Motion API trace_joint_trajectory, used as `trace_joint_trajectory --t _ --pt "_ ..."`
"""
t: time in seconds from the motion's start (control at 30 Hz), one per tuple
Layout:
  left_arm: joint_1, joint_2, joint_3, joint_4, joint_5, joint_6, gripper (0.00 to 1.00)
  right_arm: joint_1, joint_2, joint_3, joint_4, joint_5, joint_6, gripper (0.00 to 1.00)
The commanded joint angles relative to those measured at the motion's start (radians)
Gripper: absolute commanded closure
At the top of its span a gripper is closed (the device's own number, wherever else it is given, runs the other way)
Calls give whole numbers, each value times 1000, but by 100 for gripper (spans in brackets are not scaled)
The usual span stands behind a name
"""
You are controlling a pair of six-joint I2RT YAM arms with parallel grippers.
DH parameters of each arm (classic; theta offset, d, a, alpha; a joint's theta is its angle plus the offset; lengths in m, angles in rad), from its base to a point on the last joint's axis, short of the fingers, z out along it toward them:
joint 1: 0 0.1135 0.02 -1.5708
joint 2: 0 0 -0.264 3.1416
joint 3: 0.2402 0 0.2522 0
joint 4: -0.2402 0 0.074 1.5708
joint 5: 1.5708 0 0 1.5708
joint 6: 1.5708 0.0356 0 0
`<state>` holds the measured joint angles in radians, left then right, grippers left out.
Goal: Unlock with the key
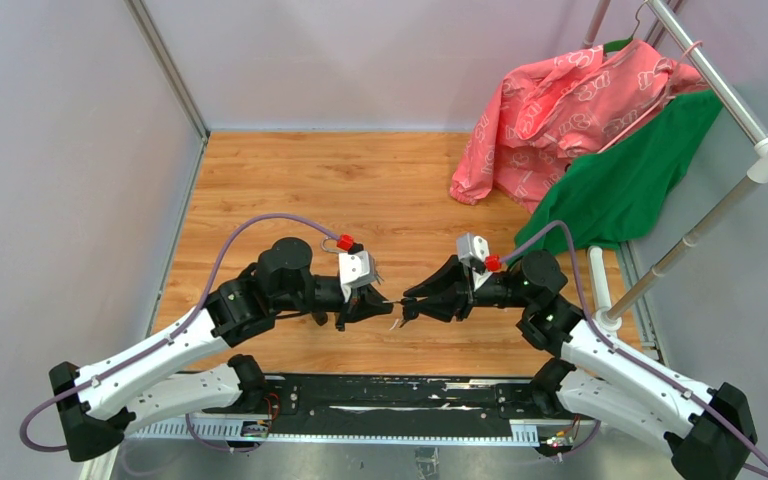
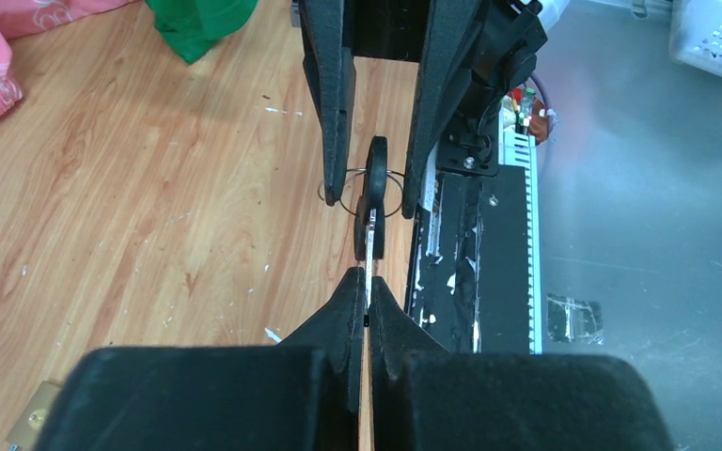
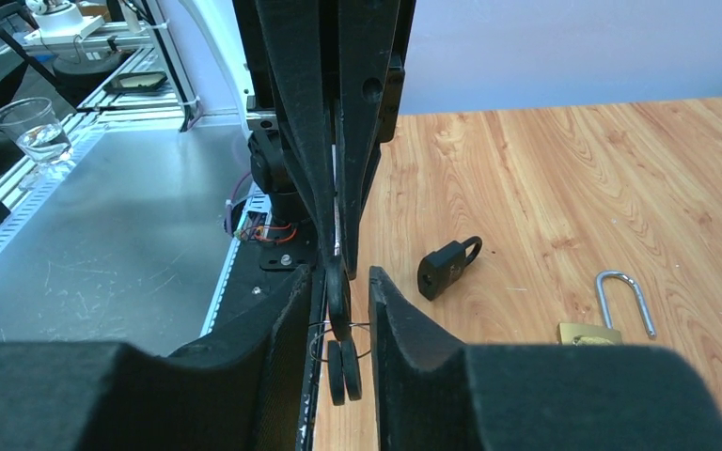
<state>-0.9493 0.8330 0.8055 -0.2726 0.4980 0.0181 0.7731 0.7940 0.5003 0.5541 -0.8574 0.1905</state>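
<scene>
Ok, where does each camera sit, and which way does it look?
Top: above and behind, looking down on the table; left arm and right arm show.
Left wrist: on the left arm, faces the right gripper; its own left gripper holds the key.
Right wrist: on the right arm, faces the left gripper and black padlock; its own gripper shows.
All share the key.

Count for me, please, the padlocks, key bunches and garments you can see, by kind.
Padlocks: 2, a small black padlock and a brass padlock with a silver shackle.
Key bunches: 1, black-headed keys on a wire ring.
Garments: 2, a pink patterned cloth garment and a green cloth garment.
Total: 5.
</scene>
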Motion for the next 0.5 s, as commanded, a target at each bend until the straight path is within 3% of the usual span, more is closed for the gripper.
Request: trace_joint_trajectory --t 0.0,0.17,0.47 --pt "11 -19 -3 19 18 -1 100 17 -17 54 -74 -17 -72 71" --pt "11 -16 -2 18 22 1 100 17 -8 63 -93 -20 -83 76" --pt "11 -11 -3 13 24 8 100 18 0 101 -215 -13 -164 76"
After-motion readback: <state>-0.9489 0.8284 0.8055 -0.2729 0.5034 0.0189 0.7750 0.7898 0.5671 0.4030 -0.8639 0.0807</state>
